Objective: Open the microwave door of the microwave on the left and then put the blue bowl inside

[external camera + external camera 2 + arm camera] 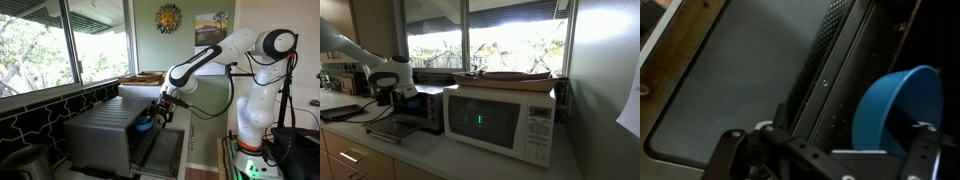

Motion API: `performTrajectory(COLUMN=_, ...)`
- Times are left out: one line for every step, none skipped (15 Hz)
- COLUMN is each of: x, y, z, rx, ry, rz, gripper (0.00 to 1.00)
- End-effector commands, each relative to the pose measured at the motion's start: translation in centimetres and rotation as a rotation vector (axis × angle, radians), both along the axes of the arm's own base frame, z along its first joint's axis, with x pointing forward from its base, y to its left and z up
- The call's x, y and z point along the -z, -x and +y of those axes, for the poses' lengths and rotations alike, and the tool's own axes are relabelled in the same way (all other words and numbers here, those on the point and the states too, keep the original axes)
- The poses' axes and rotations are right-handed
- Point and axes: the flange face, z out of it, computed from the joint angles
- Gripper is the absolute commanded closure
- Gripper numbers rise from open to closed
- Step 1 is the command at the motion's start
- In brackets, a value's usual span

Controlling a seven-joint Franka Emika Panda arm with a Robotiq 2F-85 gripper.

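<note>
The grey brushed-metal microwave [100, 135] stands on the counter; it also shows in an exterior view [423, 110] and in the wrist view [730, 90]. Its door [163, 150] hangs open, folded down at the front, and also shows in an exterior view [382, 130]. My gripper [158, 112] is open beside the blue bowl [147, 124], just in front of the open cavity, above the door. In the wrist view the blue bowl [895, 110] sits at the right, by my gripper [840, 160]. In an exterior view my gripper [388, 95] hides the bowl.
A white microwave [500, 118] with a dark window stands beside the grey microwave, with a flat wooden tray [510, 75] on top. Windows run behind the counter. Dark patterned tiles [40, 115] line the wall. Drawers [350, 158] sit below the counter.
</note>
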Motion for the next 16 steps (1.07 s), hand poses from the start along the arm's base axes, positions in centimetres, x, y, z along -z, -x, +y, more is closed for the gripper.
performTrajectory(x=-1.8, y=-0.3, z=-0.5, rx=-0.011, ry=-0.019, rz=-0.158, gripper=0.0)
performTrajectory(x=-1.8, y=-0.2, z=-0.6, rx=-0.028, ry=-0.012, rz=-0.185, gripper=0.0)
performTrajectory(x=-1.9, y=-0.1, z=-0.7, rx=-0.049, ry=0.0, rz=-0.216, gripper=0.0)
performTrajectory(x=-1.9, y=0.0, z=-0.8, rx=-0.055, ry=0.018, rz=-0.248, gripper=0.0)
performTrajectory(x=0.3, y=0.3, z=-0.5, rx=-0.077, ry=0.023, rz=-0.137, gripper=0.0)
performTrajectory(x=-0.1, y=0.4, z=-0.5, rx=-0.088, ry=0.029, rz=-0.168, gripper=0.0)
performTrajectory(x=-0.5, y=0.5, z=-0.5, rx=-0.093, ry=0.031, rz=-0.188, gripper=0.0)
performTrajectory(x=-0.9, y=0.6, z=-0.5, rx=-0.092, ry=0.03, rz=-0.199, gripper=0.0)
performTrajectory(x=-1.6, y=0.5, z=-0.4, rx=-0.117, ry=0.028, rz=-0.24, gripper=0.0)
performTrajectory(x=-1.6, y=0.6, z=-0.3, rx=-0.144, ry=0.042, rz=-0.249, gripper=0.0)
performTrajectory(x=-1.7, y=0.7, z=-0.1, rx=-0.178, ry=0.056, rz=-0.275, gripper=0.0)
performTrajectory(x=-1.7, y=0.9, z=-0.1, rx=-0.218, ry=0.072, rz=-0.295, gripper=0.0)
performTrajectory(x=-1.7, y=0.9, z=0.0, rx=-0.253, ry=0.086, rz=-0.311, gripper=0.0)
performTrajectory(x=-1.6, y=1.2, z=0.0, rx=-0.308, ry=0.101, rz=-0.322, gripper=0.0)
performTrajectory(x=-1.7, y=1.3, z=0.1, rx=-0.337, ry=0.111, rz=-0.342, gripper=0.0)
performTrajectory(x=-1.8, y=1.4, z=0.1, rx=-0.38, ry=0.128, rz=-0.364, gripper=0.0)
